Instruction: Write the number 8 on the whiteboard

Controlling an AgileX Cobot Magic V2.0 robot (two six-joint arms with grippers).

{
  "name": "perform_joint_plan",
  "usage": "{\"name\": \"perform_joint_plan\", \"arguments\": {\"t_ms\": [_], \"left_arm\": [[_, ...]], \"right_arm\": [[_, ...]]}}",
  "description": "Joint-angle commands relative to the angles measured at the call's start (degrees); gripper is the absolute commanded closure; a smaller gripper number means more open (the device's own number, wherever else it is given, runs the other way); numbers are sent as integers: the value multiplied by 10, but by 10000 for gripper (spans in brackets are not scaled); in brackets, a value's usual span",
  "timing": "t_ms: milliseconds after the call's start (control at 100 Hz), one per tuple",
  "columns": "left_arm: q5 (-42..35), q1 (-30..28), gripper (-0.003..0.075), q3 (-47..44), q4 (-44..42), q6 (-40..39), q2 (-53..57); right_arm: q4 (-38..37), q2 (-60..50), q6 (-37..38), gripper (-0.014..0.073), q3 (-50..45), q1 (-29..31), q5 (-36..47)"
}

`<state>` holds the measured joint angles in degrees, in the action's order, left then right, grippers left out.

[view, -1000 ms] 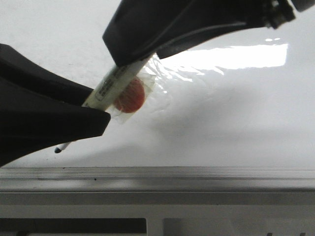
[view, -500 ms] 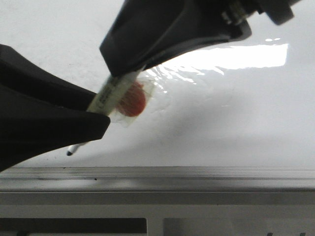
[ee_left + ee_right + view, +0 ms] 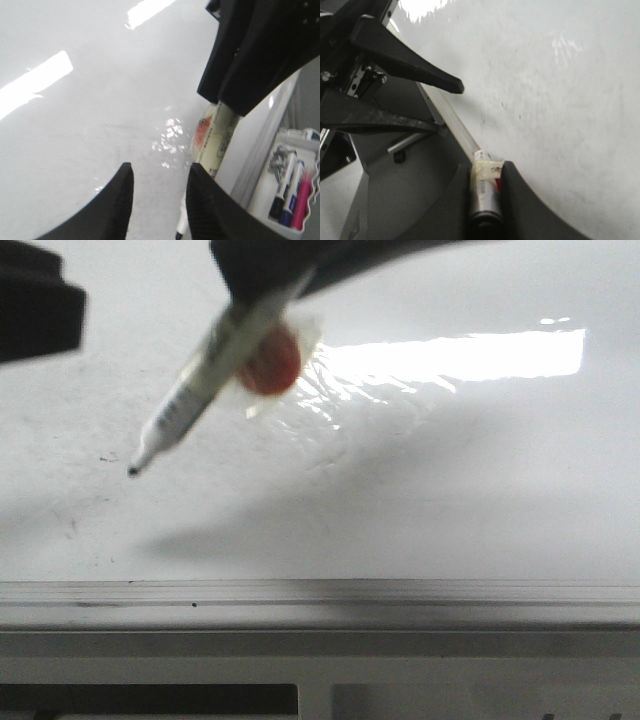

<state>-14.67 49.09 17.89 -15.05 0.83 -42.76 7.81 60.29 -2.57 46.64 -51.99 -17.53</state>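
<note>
No number 8 can be seen on the whiteboard (image 3: 450, 490); only faint grey specks are visible, so the writing is judged not yet begun. A marker (image 3: 200, 380) is pinched in the right pincer (image 3: 487, 172), tip angled down just above the board. The left pincer (image 3: 157, 200) is spread and holds nothing, just beside the marker.

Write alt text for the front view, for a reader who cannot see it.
A black right end effector holds a white marker pen with an orange-red sticker, its dark tip angled down toward the glossy white whiteboard, where no number 8 shows. The left end effector is a dark shape at the upper left, and a grey metal ledge runs along the board's near edge.
</note>
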Motion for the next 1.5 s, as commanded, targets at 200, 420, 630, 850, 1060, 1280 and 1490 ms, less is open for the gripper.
{"name": "perform_joint_plan", "arguments": {"t_ms": [200, 420, 630, 850, 1060, 1280, 1490], "left_arm": [[58, -1, 478, 15, 47, -8, 101], [46, -1, 478, 15, 52, -8, 100], [44, -1, 478, 15, 65, -8, 100], [44, -1, 478, 15, 65, -8, 100], [44, -1, 478, 15, 65, -8, 100], [44, -1, 478, 15, 65, -8, 100], [44, -1, 478, 15, 65, -8, 100]], "right_arm": [[2, -12, 1, 652, 129, 77, -41], [2, 33, 6, 652, 165, 105, -79], [-5, 81, 6, 652, 166, 110, -107], [-45, 66, 26, 652, 166, 112, -169], [-43, 72, 36, 652, 162, 88, -196], [-92, 94, 75, 652, 172, 68, -120], [-199, 68, 147, 652, 180, 76, -121]]}}
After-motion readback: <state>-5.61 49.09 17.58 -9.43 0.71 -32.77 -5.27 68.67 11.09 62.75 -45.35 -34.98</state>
